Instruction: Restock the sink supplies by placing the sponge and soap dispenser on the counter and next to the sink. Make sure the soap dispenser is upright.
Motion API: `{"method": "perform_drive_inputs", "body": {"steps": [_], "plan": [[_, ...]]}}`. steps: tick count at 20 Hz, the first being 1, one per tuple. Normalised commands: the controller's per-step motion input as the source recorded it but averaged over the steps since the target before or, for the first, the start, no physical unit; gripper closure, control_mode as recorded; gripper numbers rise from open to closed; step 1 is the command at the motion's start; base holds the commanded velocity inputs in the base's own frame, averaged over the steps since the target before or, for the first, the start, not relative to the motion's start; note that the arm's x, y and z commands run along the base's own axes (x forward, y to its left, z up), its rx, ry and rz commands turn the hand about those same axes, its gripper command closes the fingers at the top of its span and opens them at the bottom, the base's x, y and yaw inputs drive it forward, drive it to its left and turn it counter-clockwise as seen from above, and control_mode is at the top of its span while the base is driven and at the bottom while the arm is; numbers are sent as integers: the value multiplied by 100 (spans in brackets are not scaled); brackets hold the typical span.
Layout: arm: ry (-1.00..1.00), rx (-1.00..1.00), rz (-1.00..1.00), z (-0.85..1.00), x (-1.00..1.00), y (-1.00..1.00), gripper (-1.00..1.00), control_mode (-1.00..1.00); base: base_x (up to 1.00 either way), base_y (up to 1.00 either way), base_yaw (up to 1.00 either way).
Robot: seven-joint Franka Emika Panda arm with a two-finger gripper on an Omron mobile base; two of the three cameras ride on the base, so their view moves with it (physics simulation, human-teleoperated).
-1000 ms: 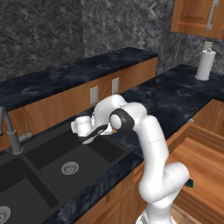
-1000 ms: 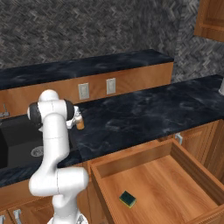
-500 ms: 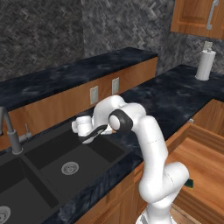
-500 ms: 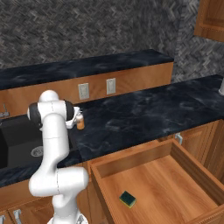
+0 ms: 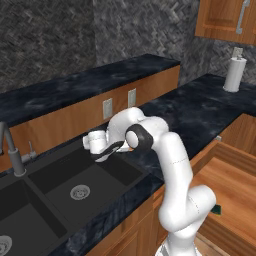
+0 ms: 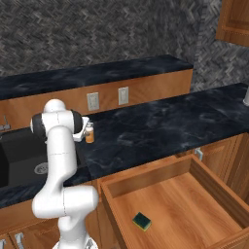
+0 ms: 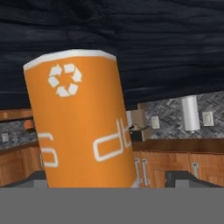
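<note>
Hand view, soap dispenser (image 7: 81,122) between fingers (image 7: 37,178)

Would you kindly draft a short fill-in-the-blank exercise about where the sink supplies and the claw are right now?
1. The sponge lies inside the open wooden ____.
2. The soap dispenser has an amber-orange body printed with a white ____ symbol, seen in the hand view.
3. The claw is beside the soap dispenser, at the edge of the counter next to the ____.
4. The paper towel roll stands ____ on the counter.

Missing words: drawer; recycling; sink; upright
</note>
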Motion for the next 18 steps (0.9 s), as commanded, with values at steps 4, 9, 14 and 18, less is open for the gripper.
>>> {"method": "perform_drive_inputs", "body": {"steps": [4,9,14,18], "plan": [[-6,0,0,2,0,0,-100,-100,0,0,0],[-4,0,0,9,0,0,-100,-100,0,0,0],[-2,0,1,15,0,8,-100,-100,0,0,0],[-2,0,1,12,0,25,-100,-100,0,0,0]]}}
